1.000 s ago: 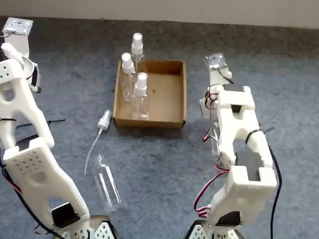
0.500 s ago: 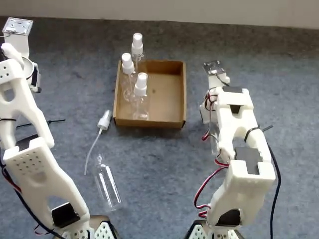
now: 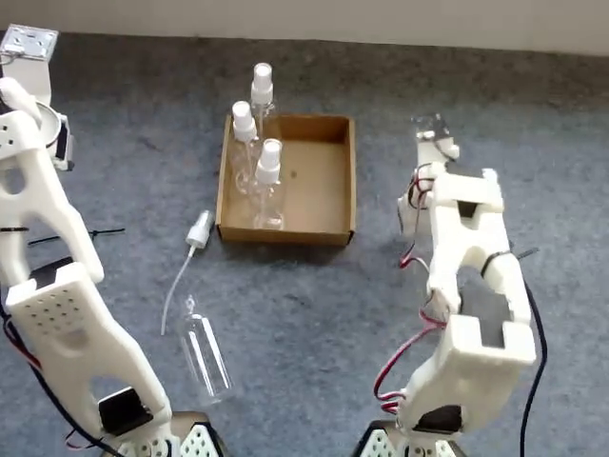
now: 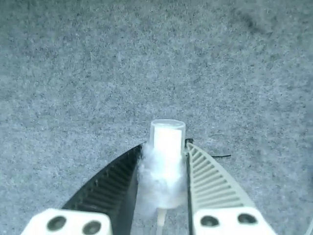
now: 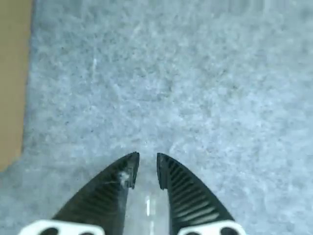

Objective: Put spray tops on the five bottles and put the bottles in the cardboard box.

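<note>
My left gripper (image 4: 164,147) is shut on a white spray top (image 4: 167,142), held above bare carpet at the far left of the high view. My right gripper (image 5: 148,161) hangs right of the cardboard box (image 3: 285,233), fingers nearly together, with a clear bottle (image 5: 147,210) faintly visible between them. Three capped bottles (image 3: 267,181) stand inside the box at its left side. The third stands in the box's back left corner. An uncapped bottle (image 3: 205,352) lies on the carpet, with a loose spray top (image 3: 198,231) and its tube above it.
Grey carpet (image 3: 314,305) covers the whole work surface. The box's right half (image 3: 319,181) holds nothing. The box's tan edge (image 5: 12,73) shows beside the right gripper. A black cable tie (image 3: 105,231) lies near the left arm.
The right arm has swung to the right, away from the box, and its wrist has turned. The left arm has barely shifted. The bottle at my right gripper has moved; the other bottles and box are unmoved.
</note>
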